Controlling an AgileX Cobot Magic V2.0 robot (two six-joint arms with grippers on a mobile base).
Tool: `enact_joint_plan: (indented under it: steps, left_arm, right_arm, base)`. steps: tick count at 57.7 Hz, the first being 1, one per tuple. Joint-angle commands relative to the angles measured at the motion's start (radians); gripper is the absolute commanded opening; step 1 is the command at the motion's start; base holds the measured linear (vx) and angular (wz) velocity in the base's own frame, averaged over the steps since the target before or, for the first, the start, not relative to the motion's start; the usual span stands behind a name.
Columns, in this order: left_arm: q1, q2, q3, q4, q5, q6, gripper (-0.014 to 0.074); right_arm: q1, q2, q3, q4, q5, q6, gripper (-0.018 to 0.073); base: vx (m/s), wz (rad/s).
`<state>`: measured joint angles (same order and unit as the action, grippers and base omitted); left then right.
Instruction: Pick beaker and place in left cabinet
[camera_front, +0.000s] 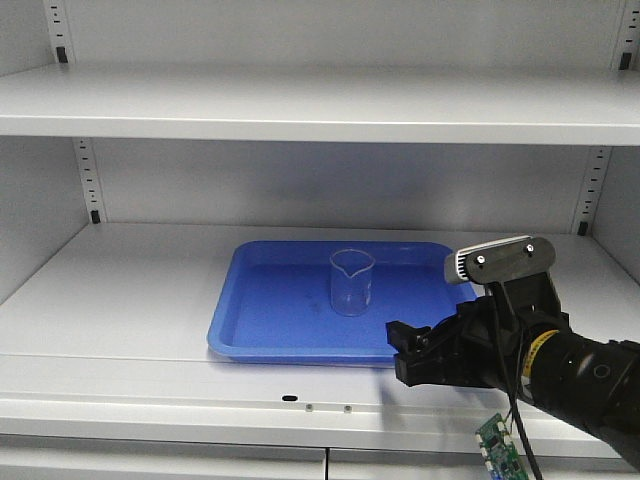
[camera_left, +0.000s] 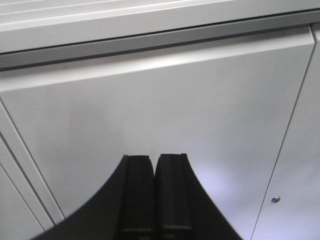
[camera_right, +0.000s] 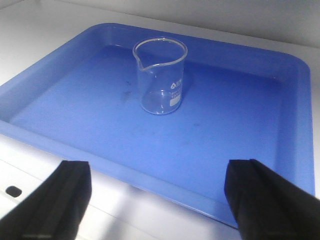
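One beaker (camera_right: 160, 76), white printed label illegible

One beaker (camera_front: 352, 281) (clear), one tray (camera_front: 250, 330).

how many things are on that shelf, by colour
clear: 1, the beaker, standing upright in the tray
blue: 1, the tray
total: 2
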<state>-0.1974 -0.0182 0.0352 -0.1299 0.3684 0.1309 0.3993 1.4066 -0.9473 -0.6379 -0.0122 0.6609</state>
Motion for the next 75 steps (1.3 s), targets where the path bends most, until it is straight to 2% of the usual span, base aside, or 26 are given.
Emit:
enact_joint_plan:
  steps: [1, 24, 34, 40, 44, 53, 62, 70, 75]
  left_arm:
    - [-0.006, -0.01, -0.019, -0.01, -0.082, -0.001, -0.0006]
    - [-0.006, -0.01, -0.019, -0.01, -0.082, -0.001, -0.0006]
    - [-0.006, -0.01, -0.019, -0.01, -0.082, -0.001, -0.0006]
    - [-0.006, -0.01, -0.019, -0.01, -0.082, -0.001, -0.0006]
    - [-0.006, -0.01, -0.019, -0.01, -0.082, -0.001, -0.0006]
    - [-0.006, -0.01, -0.019, -0.01, -0.082, -0.001, -0.0006]
    - [-0.006, -0.01, -0.019, -0.01, -0.082, -0.001, -0.0006]
    - [-0.006, -0.01, -0.019, -0.01, -0.082, -0.001, -0.0006]
    - [-0.006, -0.01, -0.019, -0.01, -0.082, -0.001, -0.0006]
  right_arm:
    - [-0.003, -0.027, -0.03, -0.007, -0.059, -0.004, 0.0587]
    - [-0.003, -0.03, -0.03, -0.009, -0.04, -0.019, 0.0583]
    - [-0.009, -0.126, -0.03, 0.05, 0.154, -0.038, 0.0547]
    - [-0.051, -0.205, -0.029, 0.094, 0.271, -0.098, 0.0517]
    - [-0.091, -0.268, -0.006, 0.153, 0.299, -0.173, 0.0494]
    - [-0.227, -0.443, 0.163, 0.267, 0.198, -0.327, 0.0421]
    - [-0.351, -0.662, 0.409, 0.27, 0.119, -0.344, 0.0302]
    - [-0.418, -0.873, 0.608, 0.299, 0.118, -0.396, 0.0154]
    - [-0.435, -1.008, 0.719, 0.361, 0.118, -0.464, 0.0055]
  base:
    - [0.0, 0.0]
    - [0.0, 0.0]
    - [0.0, 0.0]
    - [0.0, 0.0]
    - [0.0, 0.0]
    - [0.0, 0.0]
    - [0.0, 0.0]
    - [0.0, 0.0]
    - [0.0, 0.0]
